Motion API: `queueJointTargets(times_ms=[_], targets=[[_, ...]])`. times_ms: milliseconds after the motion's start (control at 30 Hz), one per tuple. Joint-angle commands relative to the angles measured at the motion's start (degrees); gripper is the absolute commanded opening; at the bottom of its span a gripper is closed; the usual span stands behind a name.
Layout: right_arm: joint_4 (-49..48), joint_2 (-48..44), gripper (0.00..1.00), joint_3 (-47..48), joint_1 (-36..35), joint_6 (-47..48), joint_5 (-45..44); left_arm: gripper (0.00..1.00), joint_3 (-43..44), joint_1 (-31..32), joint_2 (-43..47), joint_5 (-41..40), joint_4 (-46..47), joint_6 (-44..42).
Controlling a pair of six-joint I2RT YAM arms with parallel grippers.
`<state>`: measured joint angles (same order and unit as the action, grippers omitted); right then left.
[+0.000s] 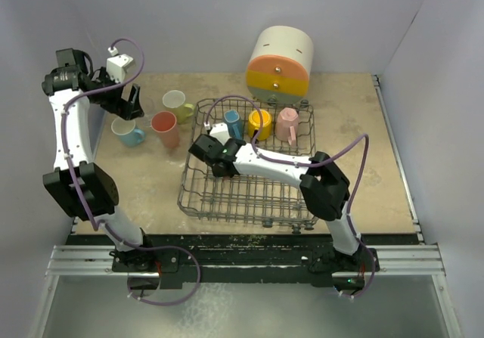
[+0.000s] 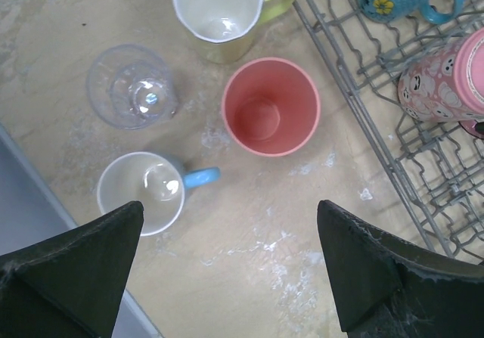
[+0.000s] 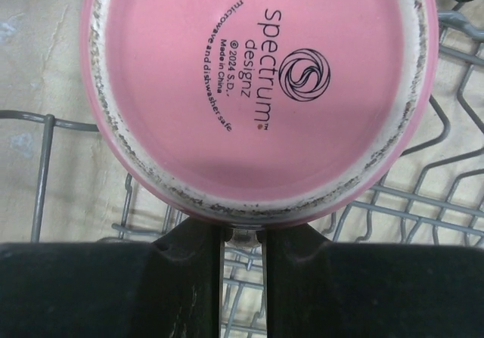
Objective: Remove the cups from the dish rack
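The grey wire dish rack [image 1: 198, 204] stands mid-table. My right gripper [image 1: 206, 150] reaches into its left part and, in the right wrist view, its jaws [image 3: 242, 236] are shut on the edge of a pink cup [image 3: 257, 81] whose base faces the camera; this cup also shows in the left wrist view [image 2: 442, 81]. A blue mug [image 1: 233, 122], a yellow mug [image 1: 259, 122] and a pink mug [image 1: 286, 124] stand at the rack's back. My left gripper [image 2: 229, 203] is open and empty above the table, near a blue-handled cup [image 2: 141, 190], a salmon cup [image 2: 270, 107], a lime mug [image 2: 219, 9] and a clear glass [image 2: 130, 86].
A big cream-orange-green cylinder [image 1: 280, 64] stands behind the rack. The table's left edge [image 2: 30, 179] runs close beside the unloaded cups. White walls close the table in at the back and on both sides.
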<state>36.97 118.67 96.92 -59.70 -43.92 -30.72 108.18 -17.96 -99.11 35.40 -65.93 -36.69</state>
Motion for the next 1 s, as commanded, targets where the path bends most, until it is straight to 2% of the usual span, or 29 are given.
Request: queueJointTargets(times_ms=[0,133,267,367,433,567,667,767,967], targets=[[-1.1,-9.9,0.00,1.7,0.2,0.3,-4.2,0.99,-3.7,3.2,4.1,3.0,0.8,-1.7],[-1.1,-14.1,0.00,2.8,0.6,0.2,-3.5,0.99,-8.6,6.7,7.7,3.6,3.1,-3.3],[-2.3,-18.7,0.00,3.3,2.0,0.1,0.6,0.99,-11.6,9.0,10.5,8.7,2.3,-7.8],[-4.1,-22.6,0.00,3.2,4.5,-0.4,8.8,0.99,-14.0,10.0,12.9,14.6,0.5,-13.0],[-7.3,-25.9,0.00,1.4,7.6,-1.3,18.5,0.99,-16.3,11.0,15.1,17.7,-1.0,-18.7],[-18.7,-33.1,0.00,-5.8,13.8,-4.5,41.3,0.99,-20.5,12.6,20.7,22.1,0.0,-26.4],[-24.9,-36.0,0.00,-9.5,14.7,-7.2,51.2,0.99,-22.8,14.3,25.6,24.5,3.5,-28.2],[-34.7,-37.8,0.00,-14.4,15.8,-13.7,60.5,0.99,-24.7,15.6,30.1,26.3,7.6,-27.5],[-70.7,-38.2,0.00,-28.7,16.9,-37.4,72.4,0.94,-25.3,16.7,35.7,28.0,8.0,-29.2]])
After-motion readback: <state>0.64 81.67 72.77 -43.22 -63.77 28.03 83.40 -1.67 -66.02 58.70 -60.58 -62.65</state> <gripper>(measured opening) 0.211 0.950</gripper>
